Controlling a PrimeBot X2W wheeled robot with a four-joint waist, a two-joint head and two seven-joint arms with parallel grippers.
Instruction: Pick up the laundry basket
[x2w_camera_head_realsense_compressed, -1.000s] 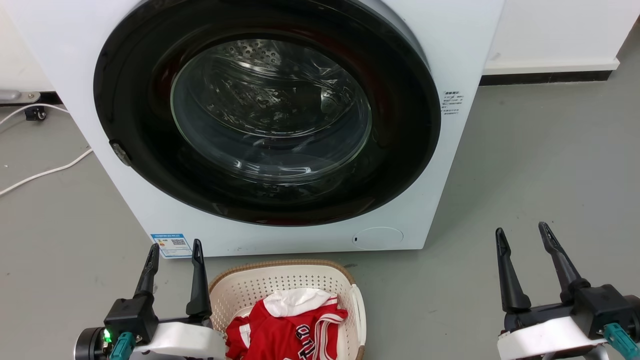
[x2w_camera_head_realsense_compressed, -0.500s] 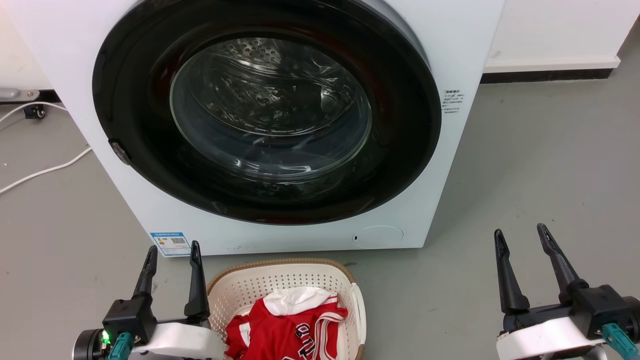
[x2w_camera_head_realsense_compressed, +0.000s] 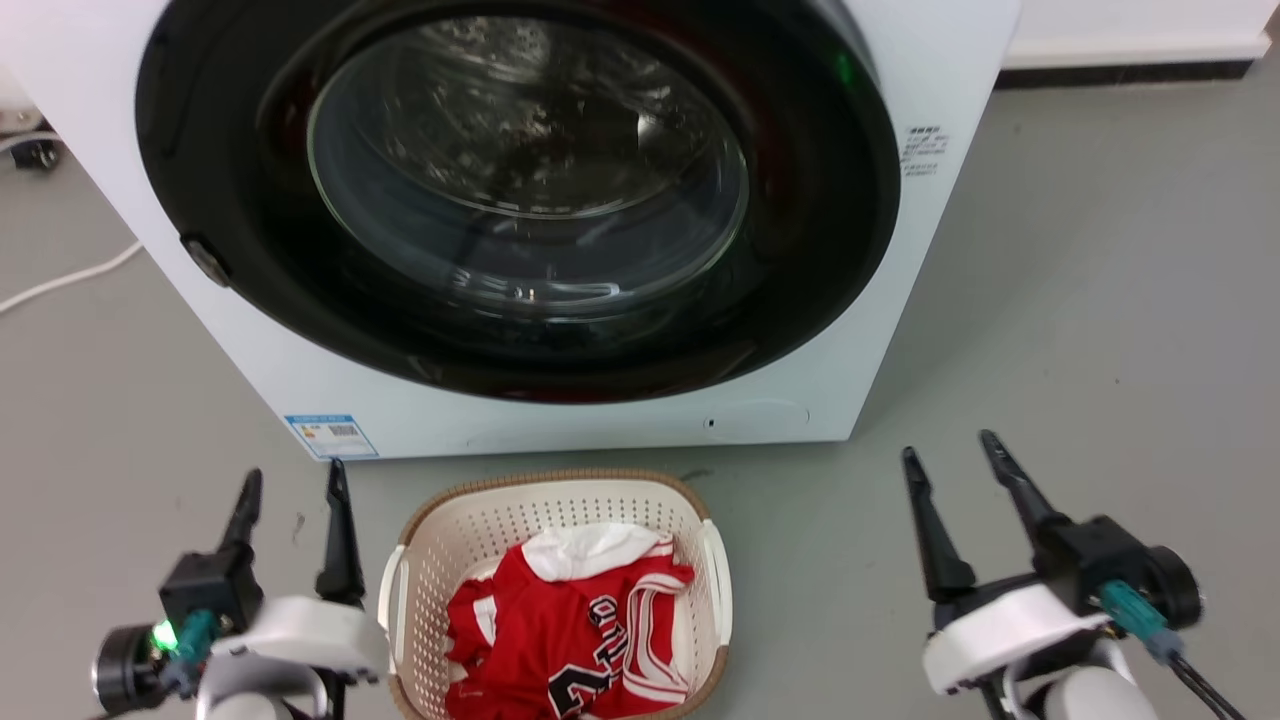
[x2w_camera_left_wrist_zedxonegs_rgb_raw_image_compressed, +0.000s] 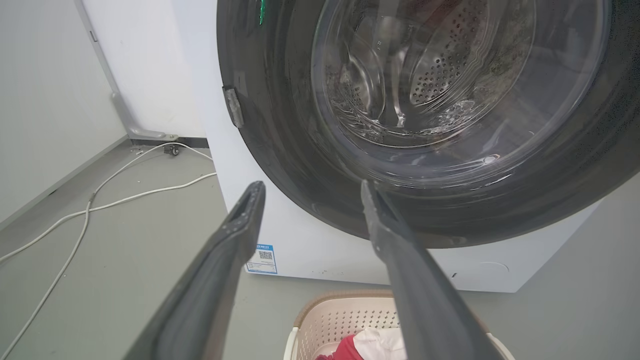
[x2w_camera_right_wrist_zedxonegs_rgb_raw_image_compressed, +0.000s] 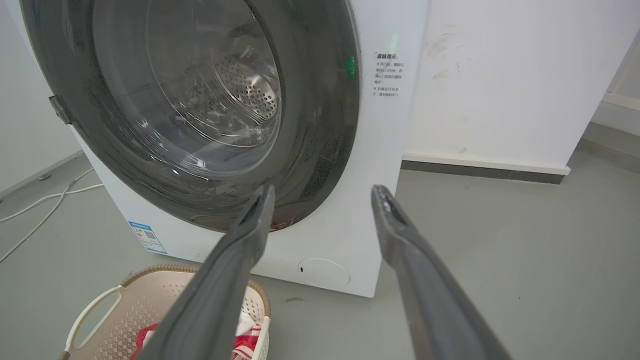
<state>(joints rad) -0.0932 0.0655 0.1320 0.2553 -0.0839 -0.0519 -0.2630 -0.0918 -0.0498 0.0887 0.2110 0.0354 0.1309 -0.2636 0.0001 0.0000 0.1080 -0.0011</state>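
Note:
The laundry basket is cream perforated plastic with a brown rim and white side handles. It sits on the grey floor just before the washing machine and holds a red and white jersey. My left gripper hangs open just left of the basket's left handle, apart from it. Further off to the right, my right gripper is open with nothing between its fingers. The basket lies below the left gripper in the left wrist view. In the right wrist view the basket is at lower left of the right gripper.
The white washing machine with its dark round glass door stands close behind the basket. White cables trail over the floor at the left. A white wall with a dark skirting runs at the right.
The head camera has tilted down, so more of the basket shows and the machine sits higher in the picture. Both grippers stay open, still beside the basket.

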